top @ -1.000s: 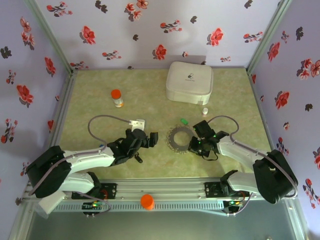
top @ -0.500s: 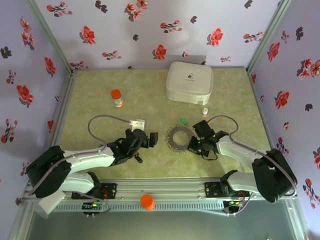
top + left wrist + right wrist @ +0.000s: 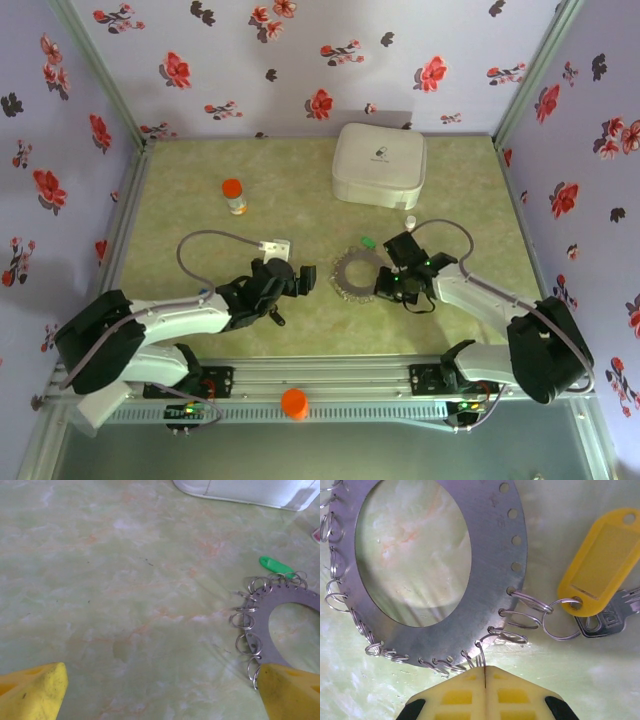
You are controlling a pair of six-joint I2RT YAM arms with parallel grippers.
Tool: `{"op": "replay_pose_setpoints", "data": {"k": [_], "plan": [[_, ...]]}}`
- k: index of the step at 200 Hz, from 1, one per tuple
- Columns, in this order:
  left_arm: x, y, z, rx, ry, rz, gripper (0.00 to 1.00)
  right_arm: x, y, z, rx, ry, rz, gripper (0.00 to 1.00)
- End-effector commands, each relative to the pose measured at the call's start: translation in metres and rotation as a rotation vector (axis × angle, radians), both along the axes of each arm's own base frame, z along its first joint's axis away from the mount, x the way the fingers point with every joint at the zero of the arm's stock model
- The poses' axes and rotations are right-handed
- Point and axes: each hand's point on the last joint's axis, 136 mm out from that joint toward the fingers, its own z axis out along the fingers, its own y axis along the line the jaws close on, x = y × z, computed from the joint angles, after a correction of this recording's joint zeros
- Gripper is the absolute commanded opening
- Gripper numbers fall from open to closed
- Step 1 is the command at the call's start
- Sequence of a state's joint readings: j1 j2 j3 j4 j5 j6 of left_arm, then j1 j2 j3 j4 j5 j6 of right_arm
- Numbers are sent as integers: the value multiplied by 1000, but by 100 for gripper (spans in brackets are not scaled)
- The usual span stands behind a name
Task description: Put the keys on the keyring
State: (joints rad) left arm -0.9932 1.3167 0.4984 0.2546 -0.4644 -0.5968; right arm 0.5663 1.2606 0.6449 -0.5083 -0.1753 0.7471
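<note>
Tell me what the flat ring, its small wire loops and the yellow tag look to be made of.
The flat ring looks like sheet metal, probably steel: dull brushed grey sheen, punched holes. Its split rings are thin bright wire with sharp glints. The yellow tag seems moulded plastic: glossy, with a rounded rim. The key is silvery metal; I can't tell the alloy.

bright even diffuse light, soft faint shadows; wrist close-ups slightly soft
</note>
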Motion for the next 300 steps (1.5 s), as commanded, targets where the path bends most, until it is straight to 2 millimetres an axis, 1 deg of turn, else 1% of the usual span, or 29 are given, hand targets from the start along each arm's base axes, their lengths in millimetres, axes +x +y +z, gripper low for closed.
{"op": "replay_pose_setpoints", "data": {"k": [1,48,79,145,182,238,283,300], "plan": [[5,-4,5,-6,-15,18,97,-2,-7,1,-103,2,91,0],[4,-4,2,-2,-8,19,97,0,0,-1,-232,-5,213,0],[3,-2,3,-6,-10,21,97,1,3,-5,-283,-6,248,0],[3,-2,5,-14,-16,22,98,2,12,-11,-261,-6,246,0],[3,-2,5,-14,-25,16,98,3,17,-12,-240,-6,246,8],[4,-3,6,-9,-29,12,98,5,22,-12,-218,-7,240,16],[3,-2,6,-5,-30,11,98,4,23,-17,-212,-1,236,17],[3,-2,7,-7,-32,11,98,5,23,-19,-216,3,235,16]]}}
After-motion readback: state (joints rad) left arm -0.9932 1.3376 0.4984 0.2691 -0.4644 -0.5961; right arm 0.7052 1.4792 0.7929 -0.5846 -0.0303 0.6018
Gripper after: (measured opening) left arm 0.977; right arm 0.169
